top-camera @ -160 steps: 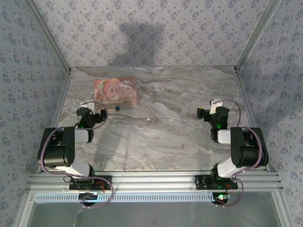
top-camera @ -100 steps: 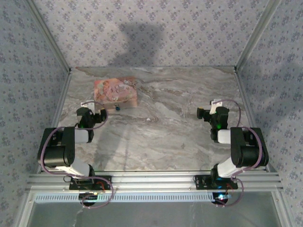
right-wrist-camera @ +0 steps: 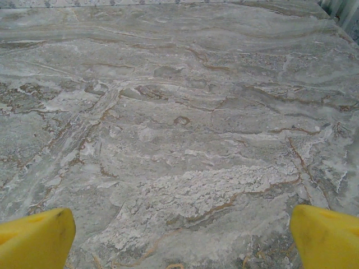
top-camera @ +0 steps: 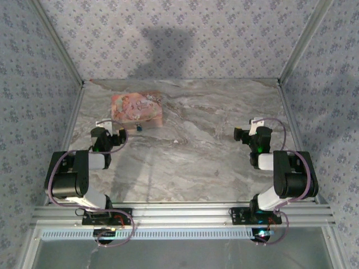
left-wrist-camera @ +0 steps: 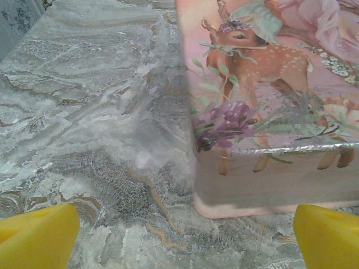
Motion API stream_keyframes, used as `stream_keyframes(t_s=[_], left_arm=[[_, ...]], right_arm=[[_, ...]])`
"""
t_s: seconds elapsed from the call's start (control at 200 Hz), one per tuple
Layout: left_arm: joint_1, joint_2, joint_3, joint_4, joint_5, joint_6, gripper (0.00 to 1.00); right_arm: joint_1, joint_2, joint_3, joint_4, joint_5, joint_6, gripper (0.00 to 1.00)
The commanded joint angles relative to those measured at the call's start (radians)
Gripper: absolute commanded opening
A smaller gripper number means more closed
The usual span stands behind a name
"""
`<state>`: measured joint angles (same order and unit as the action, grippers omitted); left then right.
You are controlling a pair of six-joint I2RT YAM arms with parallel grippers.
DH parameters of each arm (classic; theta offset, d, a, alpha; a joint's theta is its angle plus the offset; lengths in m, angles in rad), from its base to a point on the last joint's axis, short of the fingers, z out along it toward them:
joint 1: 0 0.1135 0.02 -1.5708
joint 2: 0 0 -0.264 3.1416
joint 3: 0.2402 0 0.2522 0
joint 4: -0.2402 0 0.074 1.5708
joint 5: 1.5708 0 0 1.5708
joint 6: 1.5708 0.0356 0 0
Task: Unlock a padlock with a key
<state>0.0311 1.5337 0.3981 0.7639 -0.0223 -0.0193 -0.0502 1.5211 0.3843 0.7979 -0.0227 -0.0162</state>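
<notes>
Padlock, tiny, blue-bodied with a silvery metal part, hangs at the middle of the near side of the flat pink box, toward the far left of the table; from the overhead camera it is too small to tell whether its shackle is shut. The box lid is printed with a spotted fawn, purple flowers and leaves, and the left wrist camera cuts it off at the top and right. The left gripper sits near the box's near left corner, its yellow fingertips spread wide with nothing between them. The right gripper hovers well apart over bare marble on the right, its fingertips likewise wide apart and empty. A pale speck near the table's middle is too small to identify
</notes>
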Motion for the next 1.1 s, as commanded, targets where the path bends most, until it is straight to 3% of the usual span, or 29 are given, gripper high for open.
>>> stream_keyframes(t_s=[0.0,0.395,0.69,0.864,1.094], left_arm=[[0.0,-0.001,0.02,0.037,0.012,-0.005,0.98],[-0.002,-0.015,0.016,0.034,-0.005,-0.015,0.98],[-0.001,-0.291,0.019,-0.169,-0.077,-0.057,0.98],[-0.005,-0.445,0.097,-0.379,-0.025,-0.158,0.98],[-0.037,-0.509,0.233,-0.648,0.107,-0.456,0.98]], right_arm=[[-0.004,0.005,0.004,0.023,-0.008,-0.002,1.0],[0.001,0.001,0.001,0.027,0.001,-0.004,1.0],[0.0,-0.102,0.038,-0.124,0.028,0.008,1.0],[0.01,-0.216,0.073,-0.274,0.053,0.023,1.0],[0.086,-0.423,0.184,-0.641,0.02,0.267,1.0]])
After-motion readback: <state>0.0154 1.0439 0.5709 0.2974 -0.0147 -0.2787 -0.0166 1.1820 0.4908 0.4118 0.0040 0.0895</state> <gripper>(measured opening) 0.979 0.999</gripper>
